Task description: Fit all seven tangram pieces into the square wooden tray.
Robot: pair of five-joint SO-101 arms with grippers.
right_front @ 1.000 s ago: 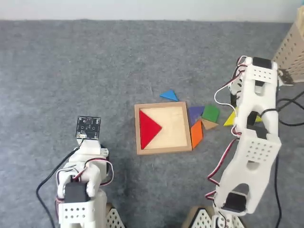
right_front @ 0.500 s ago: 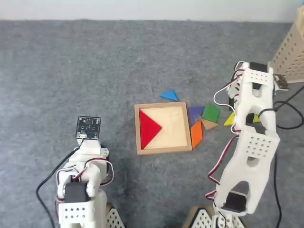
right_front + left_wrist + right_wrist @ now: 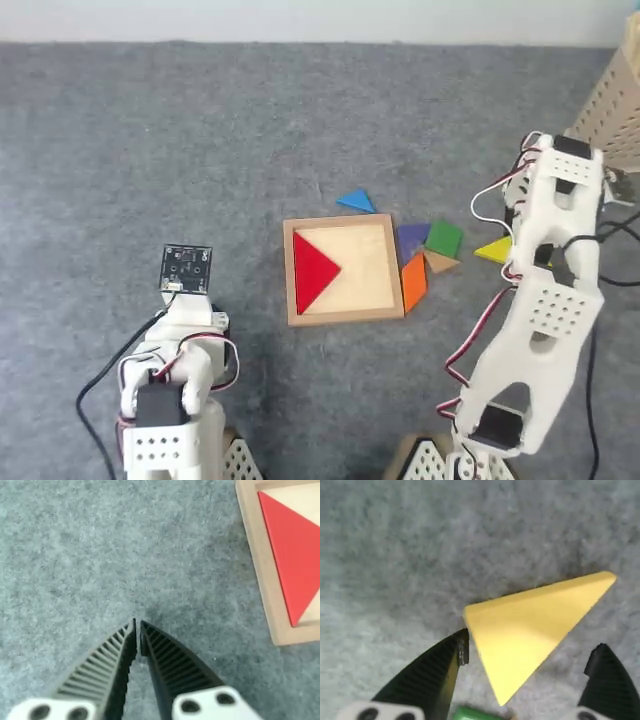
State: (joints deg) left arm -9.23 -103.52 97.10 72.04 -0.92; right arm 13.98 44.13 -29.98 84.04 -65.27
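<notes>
Grey carpet surface [image 3: 150, 130], pale wall strip [image 3: 300, 20] along top, perforated panel [image 3: 615, 100] upper right; left gripper [image 3: 137, 625] pressed together, right gripper [image 3: 531, 647] spread astride yellow triangle [image 3: 530, 615].

Centre frame, a red triangle [image 3: 313, 270] shows against the pale wooden tray [image 3: 344, 318] on mottled grey felt [image 3: 200, 150]. Beside them are a blue triangle [image 3: 356, 201], purple piece [image 3: 411, 238], green square [image 3: 444, 238], orange piece [image 3: 413, 282], tan triangle [image 3: 437, 262] and yellow triangle [image 3: 494, 250]. The right arm [image 3: 545, 310] is white, the left gripper [image 3: 137, 627] black with ridged faces. The panel [image 3: 612, 105] at upper right is beige, dotted with holes.
</notes>
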